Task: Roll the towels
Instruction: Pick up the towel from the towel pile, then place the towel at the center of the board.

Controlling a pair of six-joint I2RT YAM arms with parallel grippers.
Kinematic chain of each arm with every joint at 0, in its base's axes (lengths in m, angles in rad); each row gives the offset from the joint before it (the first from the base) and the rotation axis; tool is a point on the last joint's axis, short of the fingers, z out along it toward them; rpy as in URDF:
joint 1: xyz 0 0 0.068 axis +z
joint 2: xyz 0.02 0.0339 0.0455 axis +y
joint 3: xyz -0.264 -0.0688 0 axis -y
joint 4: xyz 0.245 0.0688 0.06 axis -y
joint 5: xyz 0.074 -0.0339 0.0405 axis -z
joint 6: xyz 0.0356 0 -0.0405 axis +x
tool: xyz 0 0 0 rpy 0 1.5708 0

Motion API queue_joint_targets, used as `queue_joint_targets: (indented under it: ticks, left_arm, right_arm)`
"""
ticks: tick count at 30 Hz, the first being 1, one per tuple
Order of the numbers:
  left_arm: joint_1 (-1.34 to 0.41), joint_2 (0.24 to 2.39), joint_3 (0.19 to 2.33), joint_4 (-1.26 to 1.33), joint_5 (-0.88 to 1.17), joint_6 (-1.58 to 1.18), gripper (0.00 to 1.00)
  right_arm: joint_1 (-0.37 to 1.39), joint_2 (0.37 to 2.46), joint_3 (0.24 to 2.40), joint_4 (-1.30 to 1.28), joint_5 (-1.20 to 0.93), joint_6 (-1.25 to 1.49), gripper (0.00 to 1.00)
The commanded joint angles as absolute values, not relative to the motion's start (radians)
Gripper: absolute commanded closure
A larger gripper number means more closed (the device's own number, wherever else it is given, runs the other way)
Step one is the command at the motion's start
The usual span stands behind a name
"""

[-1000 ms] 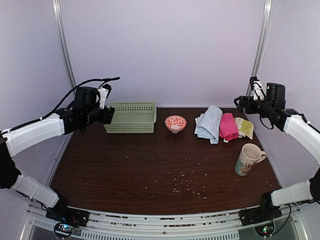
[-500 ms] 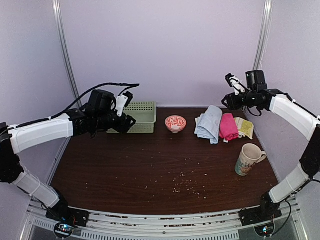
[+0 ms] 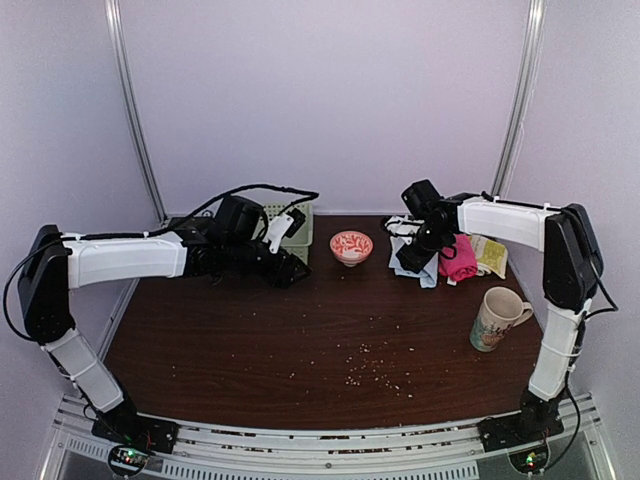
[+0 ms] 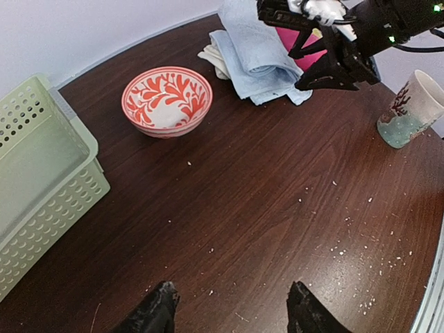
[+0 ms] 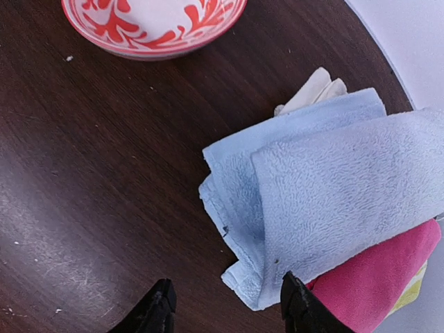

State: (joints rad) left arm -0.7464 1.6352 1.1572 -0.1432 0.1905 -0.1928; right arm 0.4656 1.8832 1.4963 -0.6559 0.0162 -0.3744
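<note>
The blue, pink and yellow towels [image 5: 333, 187] lie side by side near the part-open right hand [image 5: 227, 302].

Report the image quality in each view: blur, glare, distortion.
Top external: even, soft light, slightly fuzzy, near rail bowed by the lens. Left wrist: crisp, crumbs distinct, table edge curved, faint sheen on the wood. Right wrist: pale blue towel texture sharp; own fingertips dark and featureless.
</note>
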Motion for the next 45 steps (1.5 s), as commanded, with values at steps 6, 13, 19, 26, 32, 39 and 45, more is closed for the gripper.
queue_joint_targets:
  ticks: [6,13,19,26,32,39,45]
  left_arm:
    - [-0.751,1.667,1.184,-0.059,0.249,-0.19,0.45]
    - [-0.752,1.67,1.188,-0.053,0.237,-0.196,0.46]
    - [-0.752,1.663,1.179,-0.039,0.196,-0.216,0.46]
    - [-0.752,1.638,1.181,-0.026,0.141,-0.263,0.46]
    - [-0.752,1.578,1.161,-0.022,0.078,-0.303,0.46]
    - [-0.752,1.477,1.093,-0.02,0.056,-0.301,0.46]
    - [-0.752,1.413,1.036,-0.082,-0.018,-0.299,0.46]
  right_arm:
    - [0.467,1.956,1.507,-0.612,0.292,-0.399,0.5]
    - [0.448,2.011,1.586,-0.625,0.307,-0.374,0.75]
    - [0.448,1.955,1.651,-0.688,0.285,-0.362,0.99]
    - [0.448,1.799,1.874,-0.812,0.186,-0.35,1.0]
    - [0.457,1.63,1.979,-0.854,-0.431,-0.374,1.0]
    - [0.451,1.581,1.761,-0.702,-0.723,-0.236,1.0]
    - [0.397,1.658,1.466,-0.6,-0.539,-0.153,0.8]
